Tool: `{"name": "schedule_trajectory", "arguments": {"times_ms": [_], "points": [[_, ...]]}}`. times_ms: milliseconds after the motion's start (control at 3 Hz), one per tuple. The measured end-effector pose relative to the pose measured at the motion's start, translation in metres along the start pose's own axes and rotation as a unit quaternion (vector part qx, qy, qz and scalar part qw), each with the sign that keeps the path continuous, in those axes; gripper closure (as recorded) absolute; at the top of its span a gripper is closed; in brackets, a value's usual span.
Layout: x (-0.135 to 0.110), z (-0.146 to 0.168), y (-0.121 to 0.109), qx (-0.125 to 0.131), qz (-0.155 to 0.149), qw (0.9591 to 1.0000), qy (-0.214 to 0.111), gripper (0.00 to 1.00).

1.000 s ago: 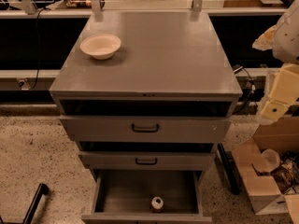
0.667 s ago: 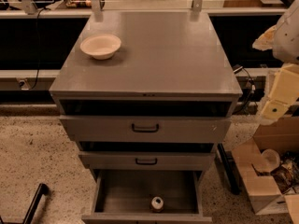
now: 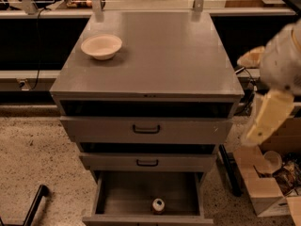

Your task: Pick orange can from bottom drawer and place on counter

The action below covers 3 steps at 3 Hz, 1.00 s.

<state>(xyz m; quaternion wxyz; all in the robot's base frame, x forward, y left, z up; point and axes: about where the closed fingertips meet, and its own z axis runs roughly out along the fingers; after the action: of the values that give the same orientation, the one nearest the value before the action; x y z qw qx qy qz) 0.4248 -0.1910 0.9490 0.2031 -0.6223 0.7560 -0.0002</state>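
Observation:
The orange can (image 3: 158,205) stands upright in the open bottom drawer (image 3: 113,194), near the middle of its front wall, showing its round silver top. The counter (image 3: 164,55) is the flat grey top of the cabinet. My arm is at the right edge of the view, beside the cabinet and higher than the counter. The gripper (image 3: 257,134) hangs at its cream-coloured lower end, well up and to the right of the can and touching nothing.
A cream-white bowl (image 3: 101,46) sits on the counter's back left. Two shallower drawers with black handles (image 3: 146,129) are partly pulled out above the bottom drawer. Cardboard boxes (image 3: 268,182) with clutter stand on the floor at right. A black bar (image 3: 35,204) is at lower left.
My arm's lower end has moved down and slightly left, beside the cabinet. The can, bowl and drawers have not moved.

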Motion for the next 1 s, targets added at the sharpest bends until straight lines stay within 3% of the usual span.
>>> {"name": "schedule_trajectory", "arguments": {"times_ms": [333,667,1000], "points": [[-0.003,0.078,0.042,-0.047,-0.016,0.9947,-0.091,0.00],[0.009,0.143,0.076,-0.059,0.015,0.9795,-0.192,0.00],[0.008,0.140,0.075,-0.042,0.018,0.9719,-0.231,0.00]]}}
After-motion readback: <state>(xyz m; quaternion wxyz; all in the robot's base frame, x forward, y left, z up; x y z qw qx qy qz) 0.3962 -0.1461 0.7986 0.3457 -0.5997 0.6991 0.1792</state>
